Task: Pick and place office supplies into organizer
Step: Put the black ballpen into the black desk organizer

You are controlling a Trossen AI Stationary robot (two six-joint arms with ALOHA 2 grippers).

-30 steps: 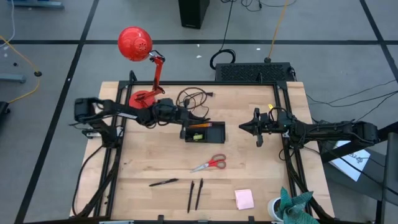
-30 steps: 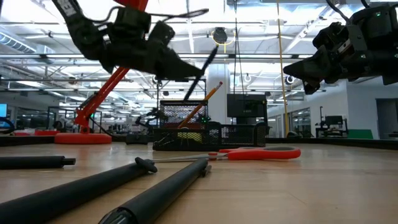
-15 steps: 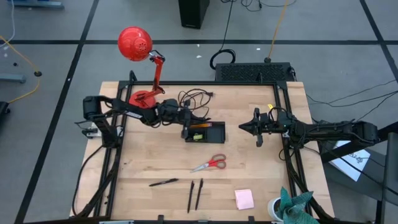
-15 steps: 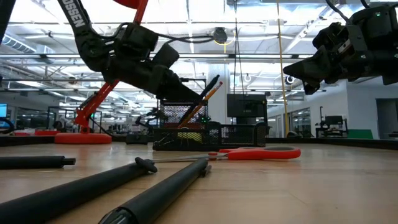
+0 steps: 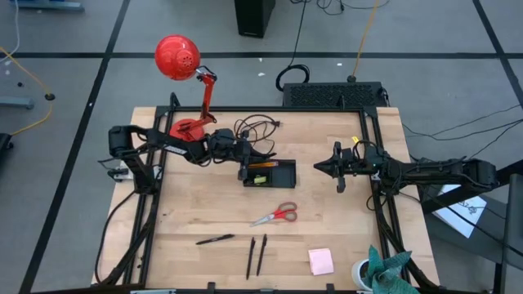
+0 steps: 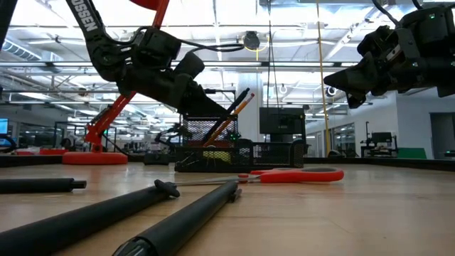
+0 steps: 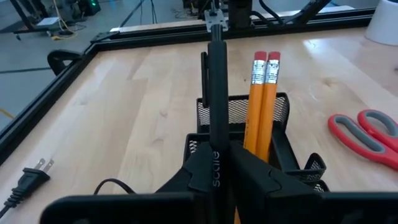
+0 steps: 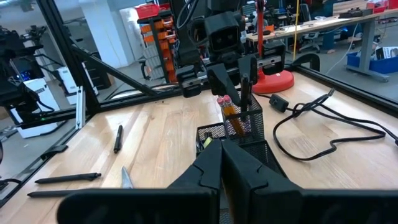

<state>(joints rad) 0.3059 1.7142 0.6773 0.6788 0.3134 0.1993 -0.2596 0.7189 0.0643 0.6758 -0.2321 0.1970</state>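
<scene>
Pencils (image 7: 262, 106) in organizer (image 5: 283, 173); scissors (image 5: 276, 216) before it.

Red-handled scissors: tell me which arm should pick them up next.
Right. The left pincer is busy, shut on a black pen at the organizer. The right pincer hovers shut and empty, beyond the organizer's other end, free to reach the scissors.

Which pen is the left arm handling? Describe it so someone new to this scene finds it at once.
Start at the red lamp at the table's back left, then go to the black mesh organizer in front of its base. The pen is the black one standing in the organizer's cup beside two orange pencils, clamped in the left gripper; the other pens lie flat near the front edge.
</scene>
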